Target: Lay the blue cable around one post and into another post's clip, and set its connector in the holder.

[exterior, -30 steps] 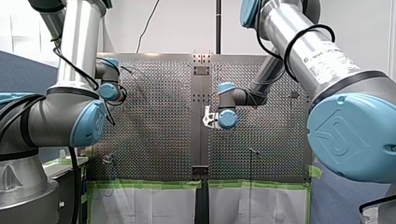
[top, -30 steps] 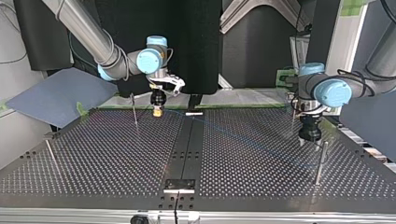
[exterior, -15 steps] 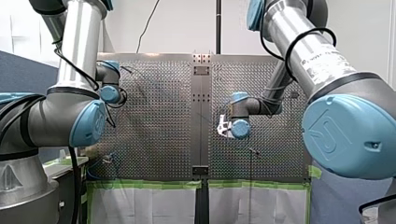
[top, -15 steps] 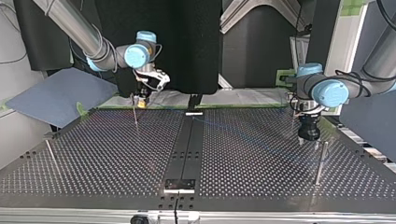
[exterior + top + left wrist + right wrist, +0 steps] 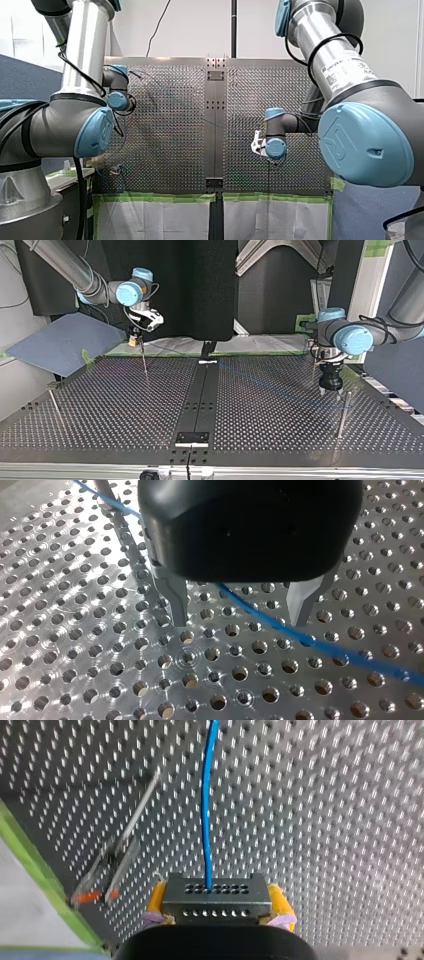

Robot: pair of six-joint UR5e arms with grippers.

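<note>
My right gripper (image 5: 216, 906) has its yellow pads shut on a dark, hole-studded connector (image 5: 215, 892). The blue cable (image 5: 206, 795) runs straight out of the connector over the perforated table. In the top view this gripper (image 5: 133, 341) hangs at the far left, just behind a thin post (image 5: 144, 360). My left gripper (image 5: 239, 622) stands open low over the table. The blue cable (image 5: 260, 617) passes between its metal fingers (image 5: 175, 600) without touching them. In the top view it (image 5: 330, 387) is at the right, close to a taller post (image 5: 342, 412).
A slim post with an orange-marked clip at its top stands beside my right gripper. Another post (image 5: 54, 402) rises at the top view's near left. A black plate (image 5: 192, 438) sits on the centre rail near the front edge. Green tape lines the far edge.
My right arm has carried the connector from the table's middle toward the top view's left, past the thin post, pulling the cable along. My left arm has stayed put.
</note>
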